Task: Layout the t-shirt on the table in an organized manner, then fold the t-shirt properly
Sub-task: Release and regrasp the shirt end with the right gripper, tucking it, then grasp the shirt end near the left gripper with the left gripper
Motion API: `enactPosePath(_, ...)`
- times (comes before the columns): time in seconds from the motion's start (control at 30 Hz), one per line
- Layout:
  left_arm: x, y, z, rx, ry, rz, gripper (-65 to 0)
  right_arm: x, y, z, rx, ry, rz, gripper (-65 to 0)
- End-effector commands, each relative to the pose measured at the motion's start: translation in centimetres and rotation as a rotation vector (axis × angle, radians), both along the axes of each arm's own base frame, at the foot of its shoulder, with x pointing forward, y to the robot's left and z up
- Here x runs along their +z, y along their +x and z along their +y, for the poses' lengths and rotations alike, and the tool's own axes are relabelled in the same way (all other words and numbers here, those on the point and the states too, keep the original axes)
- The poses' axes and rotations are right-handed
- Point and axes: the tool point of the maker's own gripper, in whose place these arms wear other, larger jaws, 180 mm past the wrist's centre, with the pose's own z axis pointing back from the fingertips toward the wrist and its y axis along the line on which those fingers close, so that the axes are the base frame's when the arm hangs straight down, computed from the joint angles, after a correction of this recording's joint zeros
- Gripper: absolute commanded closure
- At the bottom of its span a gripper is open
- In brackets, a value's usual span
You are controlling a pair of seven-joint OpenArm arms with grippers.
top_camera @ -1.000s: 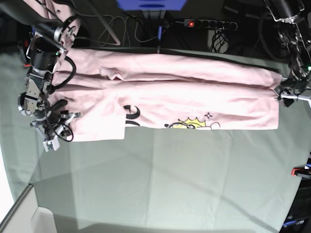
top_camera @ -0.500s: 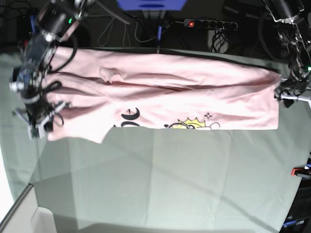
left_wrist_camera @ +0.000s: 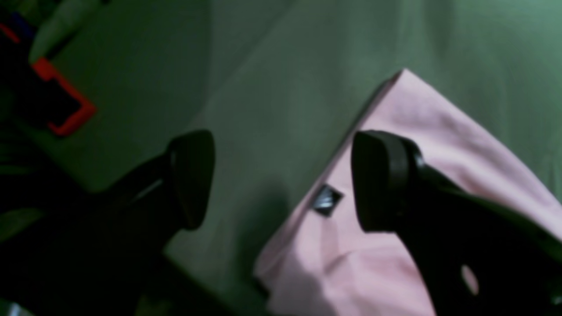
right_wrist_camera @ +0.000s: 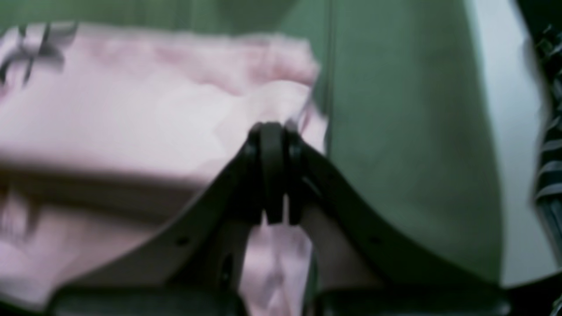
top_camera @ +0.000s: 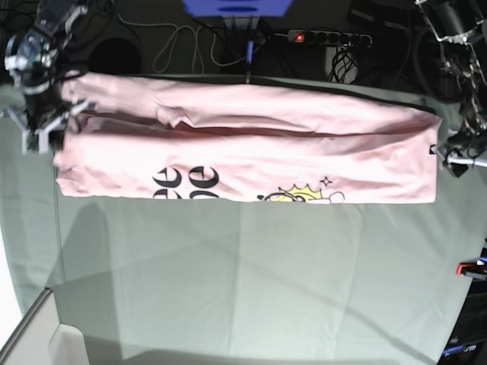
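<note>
The t-shirt (top_camera: 251, 152) is spread as a long band across the far part of the desk (top_camera: 251, 281), print at its near edge. Its left end is pinched by the right gripper (right_wrist_camera: 273, 175). The left gripper (left_wrist_camera: 281, 180) sits at the right end, fingers (left_wrist_camera: 193, 175) spread.

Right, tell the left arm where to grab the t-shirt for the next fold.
Grip the t-shirt at its right edge, by the small black tag between the left gripper's fingers, coming in from the table edge. The edge lies flat between the open fingers, so one can probably slide under.
</note>
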Motion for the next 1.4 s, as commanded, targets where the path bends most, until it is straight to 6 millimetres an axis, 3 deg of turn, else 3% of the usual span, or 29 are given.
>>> enactPosePath(0.0,1.7,0.9,1.1,-0.001,0.04,-0.043,-47.1,0.3,0.3,-0.1,0.0,0.011,-0.031,0.0)
enactPosePath(0.17,1.6,0.9,1.1,0.0,0.04,-0.041,-47.2,-3.2,-1.4,0.2,-0.022,0.082,0.044,0.0)
enactPosePath(0.37,1.5,0.9,0.9,-0.006,0.039,-0.038,-47.2,-5.8,-2.7,-0.3,-0.018,0.111,0.12,0.0)
enactPosePath(0.43,1.3,0.8,0.8,-0.005,0.034,-0.035,-47.3,-6.0,-2.7,-0.2,-0.004,0.109,0.13,-5.2)
enactPosePath(0.6,0.9,0.5,0.5,-0.006,0.026,-0.025,-52.6,-6.1,-3.2,-0.1,0.002,0.109,0.141,-26.4)
enactPosePath(0.7,0.5,0.8,-0.4,-0.034,0.02,-0.014,-52.8,-6.0,-3.1,-0.2,0.002,0.108,0.137,-31.5)
enactPosePath(0.93,-2.3,1.2,-4.5,-0.168,-0.001,0.067,-52.9,-6.1,-3.1,0.0,0.001,0.111,0.136,-31.6)
enactPosePath(1.07,-5.0,-0.2,-4.3,-0.145,-0.037,0.14,-52.9,-6.1,-3.1,0.0,0.001,0.111,0.136,-31.6)
enactPosePath(1.23,-5.7,-0.1,-4.2,-0.138,-0.051,0.155,-52.9,-6.1,-3.1,0.0,0.001,0.111,0.136,-31.6)
enactPosePath(1.37,-5.6,0.6,-5.6,-0.24,-0.068,0.136,-52.7,-6.1,-3.1,0.0,0.001,0.113,0.138,-31.6)
